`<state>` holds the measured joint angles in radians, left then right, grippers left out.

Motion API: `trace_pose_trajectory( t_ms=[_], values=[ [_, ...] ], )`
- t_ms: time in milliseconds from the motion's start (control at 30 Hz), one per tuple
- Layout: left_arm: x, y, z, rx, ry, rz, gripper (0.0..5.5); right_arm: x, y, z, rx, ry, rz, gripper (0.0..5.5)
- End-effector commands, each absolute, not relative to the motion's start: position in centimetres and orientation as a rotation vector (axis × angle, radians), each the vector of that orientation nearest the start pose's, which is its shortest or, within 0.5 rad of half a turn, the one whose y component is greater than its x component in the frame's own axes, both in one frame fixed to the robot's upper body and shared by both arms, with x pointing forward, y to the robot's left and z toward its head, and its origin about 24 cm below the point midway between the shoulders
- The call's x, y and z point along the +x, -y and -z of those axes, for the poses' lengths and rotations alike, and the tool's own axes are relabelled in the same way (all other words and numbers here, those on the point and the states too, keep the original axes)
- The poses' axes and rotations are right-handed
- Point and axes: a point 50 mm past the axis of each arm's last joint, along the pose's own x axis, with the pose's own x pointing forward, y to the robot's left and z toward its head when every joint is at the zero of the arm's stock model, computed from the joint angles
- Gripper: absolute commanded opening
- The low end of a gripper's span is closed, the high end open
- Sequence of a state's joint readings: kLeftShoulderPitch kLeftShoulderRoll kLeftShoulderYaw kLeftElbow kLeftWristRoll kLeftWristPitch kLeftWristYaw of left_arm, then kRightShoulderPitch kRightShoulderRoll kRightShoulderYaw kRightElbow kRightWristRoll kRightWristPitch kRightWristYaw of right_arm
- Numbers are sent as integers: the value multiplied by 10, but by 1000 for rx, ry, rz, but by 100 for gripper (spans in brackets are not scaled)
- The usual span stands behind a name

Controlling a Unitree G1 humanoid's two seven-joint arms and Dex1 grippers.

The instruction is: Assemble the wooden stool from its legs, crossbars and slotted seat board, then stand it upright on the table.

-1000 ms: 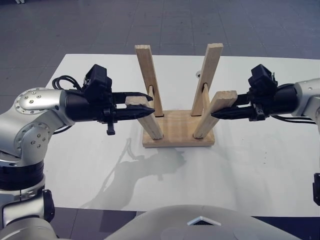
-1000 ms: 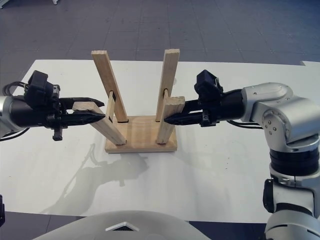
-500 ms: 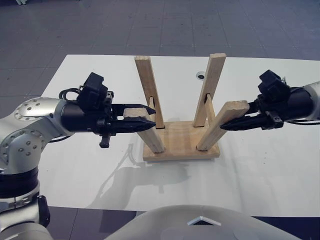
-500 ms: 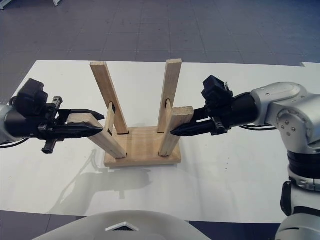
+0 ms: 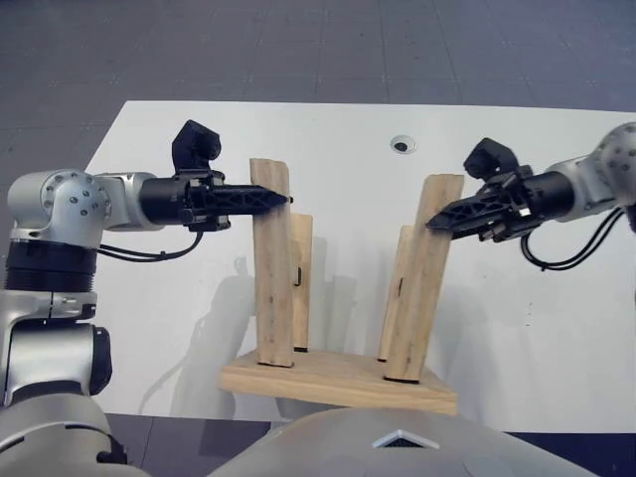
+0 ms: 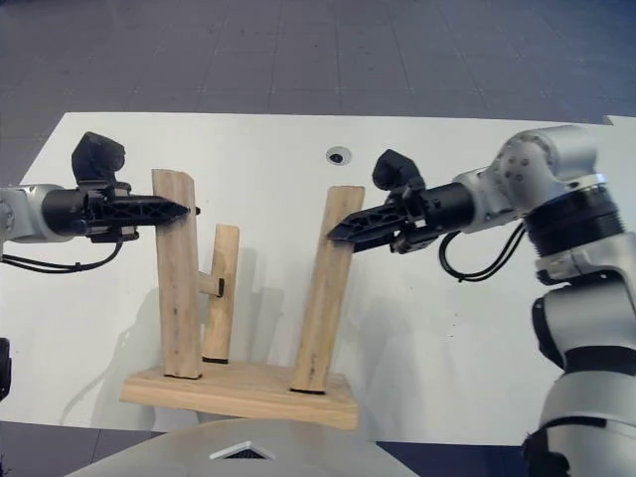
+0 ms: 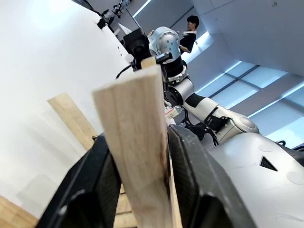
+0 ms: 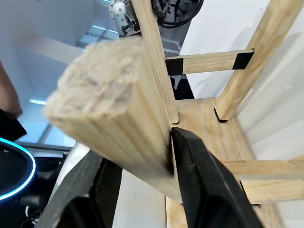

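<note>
Left arm reaches in level from the left, forearm pointing right. The left gripper (image 5: 276, 198) is clamped on the top end of the near-left leg (image 5: 273, 288); in the left wrist view both fingers (image 7: 88, 190) press the leg's sides.

The stool (image 5: 338, 308) is tipped towards its side, with the seat board (image 5: 338, 381) low at the near edge of the tabletop (image 5: 328, 119) and the legs slanting away from the robot. Can't tell if the board touches the surface. The rear legs (image 5: 301, 268) stand behind the near pair, with a short crossbar (image 6: 210, 285) between the left two. A cable hole (image 5: 401, 145) sits in the tabletop beyond the stool, well apart from it.

Right arm comes in from the right, forearm sloping slightly down towards the stool. The right gripper (image 5: 434, 223) is closed on the top end of the near-right leg (image 5: 412, 298).

Versus 0.5 s ago: the board lay flat mid-tabletop with the near legs leaning outward. Now the whole stool is closer to the robot, the near legs slant away from it, and both grippers are higher in the frame, on the same legs.
</note>
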<state>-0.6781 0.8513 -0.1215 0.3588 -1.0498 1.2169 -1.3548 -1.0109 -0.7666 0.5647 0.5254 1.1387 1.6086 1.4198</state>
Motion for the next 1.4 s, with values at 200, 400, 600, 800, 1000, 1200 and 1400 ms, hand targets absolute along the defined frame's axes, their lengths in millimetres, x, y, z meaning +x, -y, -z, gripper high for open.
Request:
trace_pose_trajectory(
  t_ms=[200,400,600,800,1000,1200,1400],
  values=[
    [312,-245,-184,-734,-576,1297,309,327,191,-163,866,-1165,-1139,341],
    [316,-306,-216,-650,-318,1038,424,333,234,-180,809,-954,-1043,472],
    [248,-343,-175,-312,-400,1018,424,310,259,-163,562,-583,-1219,472],
    [140,-295,-107,-42,-666,1327,424,231,268,-101,254,-633,-1266,472],
    [103,-280,-86,144,-794,1481,424,191,264,-79,157,-781,-1407,472],
    [127,-266,-74,287,-673,1326,424,185,257,-76,176,-778,-1443,472],
    [130,-247,-69,225,-664,1325,424,163,244,-69,112,-811,-1549,472]
  ],
)
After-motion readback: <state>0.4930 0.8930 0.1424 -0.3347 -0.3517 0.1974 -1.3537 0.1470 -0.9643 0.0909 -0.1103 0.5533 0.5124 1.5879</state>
